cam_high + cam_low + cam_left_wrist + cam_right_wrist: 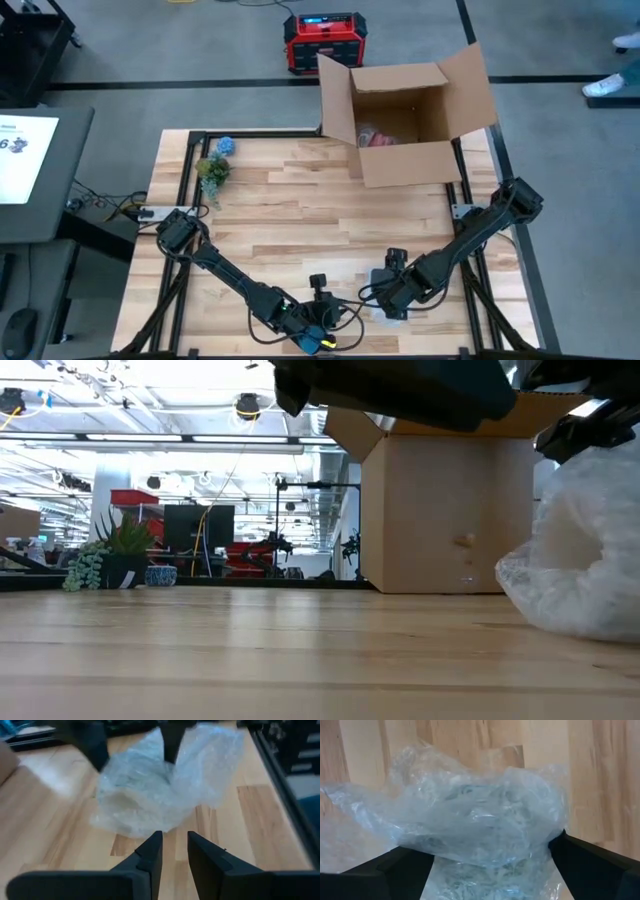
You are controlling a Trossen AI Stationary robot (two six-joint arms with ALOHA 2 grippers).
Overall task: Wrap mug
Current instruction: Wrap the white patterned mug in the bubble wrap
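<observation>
Along the lower edge of the high view, both arms meet over the near side of the table [300,215]. The left gripper [318,338] sits at lower centre; its wrist view shows the two dark fingers [150,851] nearly pressed together, with only a narrow gap and nothing between them, aimed at the bubble wrap [160,780] just ahead. The right gripper [392,298] stands over that same bundle at lower right of centre; its wrist view shows the fingers [585,860] spread wide on either side of the crumpled wrap, the sheet bulging between them, though firm contact cannot be confirmed. The mug itself is not visible; it is presumably enclosed in the plastic, which appears gathered into a loose mound rather than a tidy parcel. Wrapping therefore seems well advanced but unfinished: edges remain flared and unsecured. Farther back, at upper right of the high view, an open cardboard box [410,110] waits, and a small potted plant [213,170] stands at upper left.
</observation>
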